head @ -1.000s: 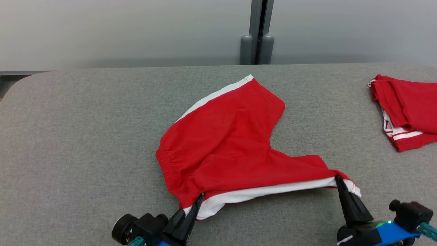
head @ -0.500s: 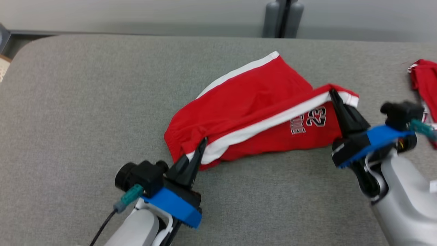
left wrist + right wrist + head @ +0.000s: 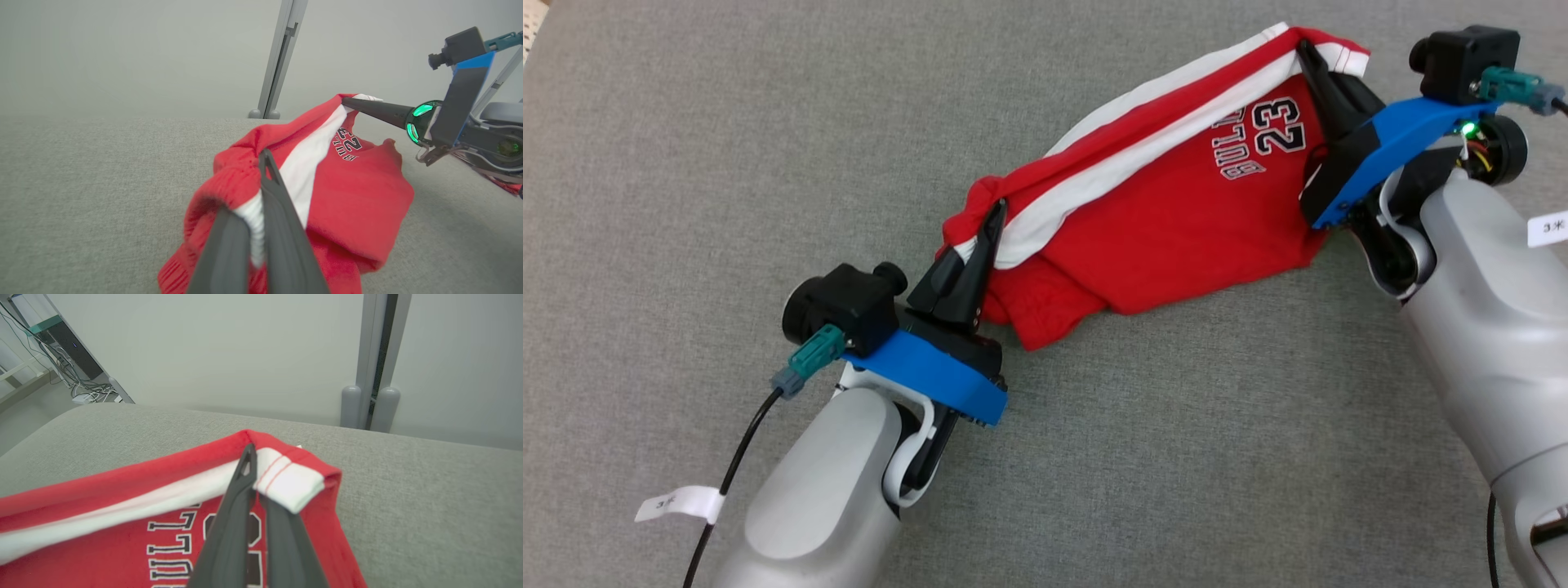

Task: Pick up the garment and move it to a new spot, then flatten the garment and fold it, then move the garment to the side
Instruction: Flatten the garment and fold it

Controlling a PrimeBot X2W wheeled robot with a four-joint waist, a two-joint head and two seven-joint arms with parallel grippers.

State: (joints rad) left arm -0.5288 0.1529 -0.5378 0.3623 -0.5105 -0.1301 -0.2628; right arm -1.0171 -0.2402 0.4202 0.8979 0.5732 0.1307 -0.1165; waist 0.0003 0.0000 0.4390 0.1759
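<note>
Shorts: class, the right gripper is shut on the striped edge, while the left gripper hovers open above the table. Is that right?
Not quite. The left gripper is not open: it is shut on the shorts at the white stripe, as the left wrist view shows. The right gripper is indeed shut on the striped edge.

Open grey table (image 3: 686, 163) surrounds the bunched garment (image 3: 1176, 220).
</note>
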